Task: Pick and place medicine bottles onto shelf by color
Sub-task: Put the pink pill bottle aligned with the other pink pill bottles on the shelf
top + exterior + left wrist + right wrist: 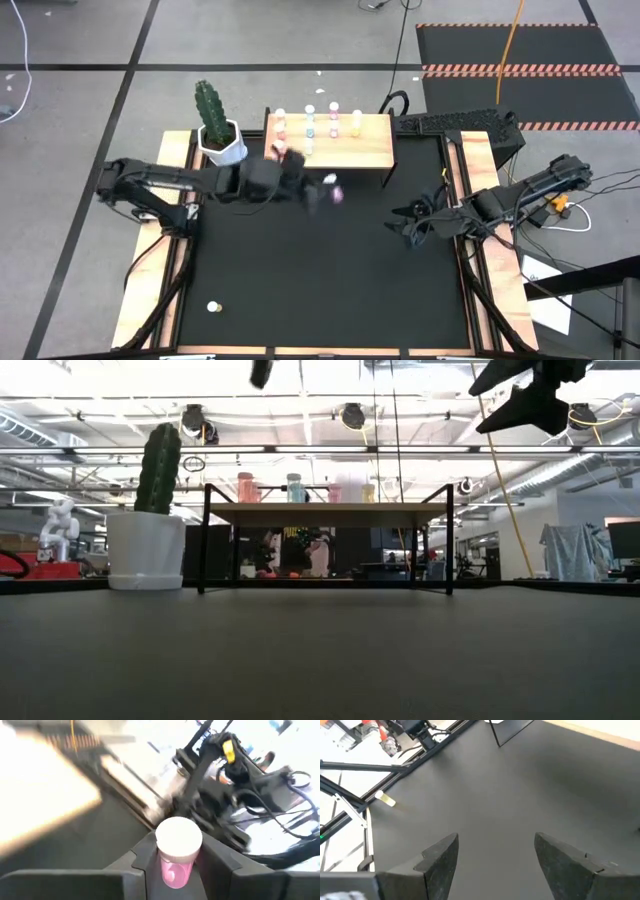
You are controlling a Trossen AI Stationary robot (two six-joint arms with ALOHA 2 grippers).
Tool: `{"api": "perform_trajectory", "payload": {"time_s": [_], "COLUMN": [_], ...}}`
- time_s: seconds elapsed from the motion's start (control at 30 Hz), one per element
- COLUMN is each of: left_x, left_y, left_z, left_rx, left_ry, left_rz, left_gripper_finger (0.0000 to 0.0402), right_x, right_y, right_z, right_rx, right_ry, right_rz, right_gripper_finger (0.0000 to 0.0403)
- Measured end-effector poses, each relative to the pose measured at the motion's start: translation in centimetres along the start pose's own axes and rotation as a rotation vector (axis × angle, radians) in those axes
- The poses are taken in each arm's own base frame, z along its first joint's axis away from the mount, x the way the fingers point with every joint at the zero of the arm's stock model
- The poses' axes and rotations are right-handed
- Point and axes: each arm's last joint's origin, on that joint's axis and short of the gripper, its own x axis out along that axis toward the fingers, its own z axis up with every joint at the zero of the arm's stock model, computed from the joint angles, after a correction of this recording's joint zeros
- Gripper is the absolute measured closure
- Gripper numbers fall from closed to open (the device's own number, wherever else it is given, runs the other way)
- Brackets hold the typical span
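My left gripper [330, 192] reaches from the table's left to just in front of the shelf [345, 150] and is shut on a pink medicine bottle [176, 869] with a white cap. The wooden shelf stands on thin black legs [204, 540] at the table's far side. Pink, blue, purple and yellow bottles [310, 122] stand in rows on its top. One yellow bottle [212, 307] lies on the black mat near the front left. My right gripper [405, 222] hangs open over the mat's right side with nothing between its fingers [440, 860]. My left gripper pinches the pink bottle by its body [172, 872], just below the white cap [178, 837], between its two fingers. The fingers come roughly level from the table's left. The cap sticks out past the fingers, and the bottle is lifted clear of the mat.
A white pot with a green cactus [218, 135] stands beside the shelf's left end. A bulky black case lies beyond the shelf's right end. Wooden rails [480, 200] border the mat on both sides. The mat's middle is bare.
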Motion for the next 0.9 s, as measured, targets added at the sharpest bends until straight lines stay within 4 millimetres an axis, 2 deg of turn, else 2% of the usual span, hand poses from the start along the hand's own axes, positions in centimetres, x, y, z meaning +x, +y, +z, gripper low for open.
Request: {"api": "perform_trajectory", "payload": {"time_s": [0.13,0.27,0.37,0.5,0.73,0.83,0.9], "left_x": [1.7,4.0,6.3,8.1,8.2,8.1,8.9], "left_y": [-0.5,0.6,2.4,4.9,8.0,9.1,9.9], "left_z": [4.4,7.1,7.6,7.8,8.8,8.8,8.4], "left_rx": [0.352,0.581,0.671,0.715,0.724,0.746,0.761], "left_ry": [-0.121,-0.181,-0.162,-0.141,-0.095,-0.029,0.011], "left_rz": [0.067,0.148,0.165,0.219,0.311,0.323,0.304], "left_gripper_finger": [0.0288,0.0288,0.0288,0.0288,0.0288,0.0288,0.0288], "right_x": [0.0,0.0,0.0,0.0,0.0,0.1,0.3], "right_y": [-0.2,-0.4,-0.6,-0.7,-1.5,-1.8,-2.1], "right_z": [0.0,0.1,0.1,0.0,-0.2,-0.1,0.1], "right_rx": [-0.004,0.002,0.045,0.084,0.133,0.122,0.102], "right_ry": [-0.012,-0.034,-0.042,-0.036,-0.034,-0.03,-0.033], "right_rz": [-0.025,-0.06,-0.075,-0.092,-0.163,-0.189,-0.211], "right_gripper_finger": [0.0148,0.0148,0.0148,0.0148,0.0148,0.0148,0.0148]}}
